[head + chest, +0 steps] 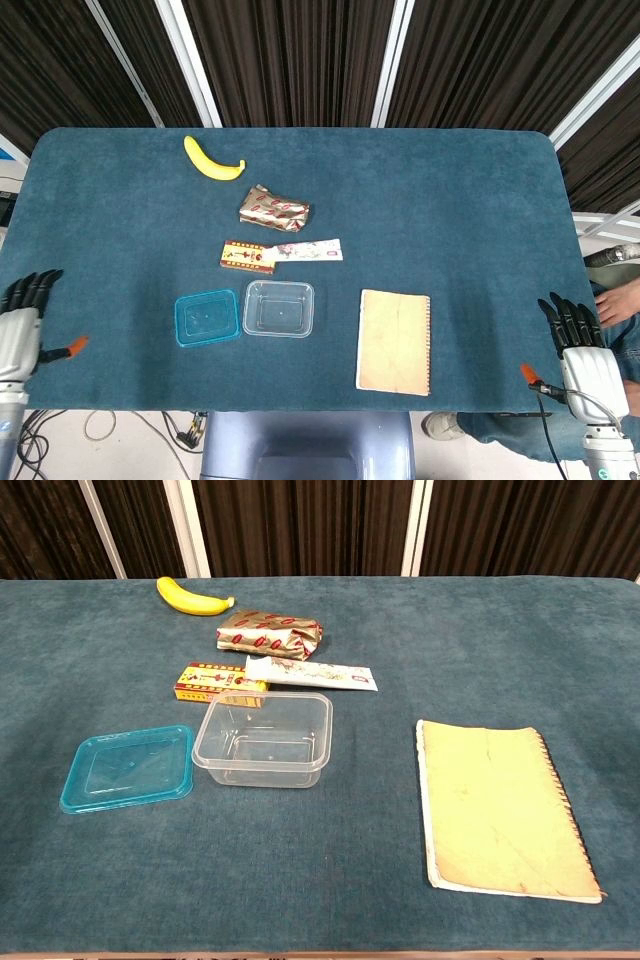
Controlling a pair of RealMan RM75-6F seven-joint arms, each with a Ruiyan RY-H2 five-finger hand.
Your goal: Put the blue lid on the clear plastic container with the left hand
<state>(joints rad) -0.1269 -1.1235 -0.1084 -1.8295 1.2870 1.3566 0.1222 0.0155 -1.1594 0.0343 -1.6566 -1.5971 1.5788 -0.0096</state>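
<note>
The flat square blue lid (207, 318) lies near the desk's (450, 210) front edge, just beside the clear plastic container (279, 308). The left hand (20, 330) at the desk's left edge and the right hand (585, 355) by its right front corner hold nothing, fingers apart.

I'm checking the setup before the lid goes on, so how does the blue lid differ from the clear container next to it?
The blue lid is tinted blue and lies shallow and flat; the clear plastic container is colourless and deeper, with raised walls. The lid sits to the container's left, beside it, not on it. Both are see-through, rounded rectangles resting on the table.
</note>
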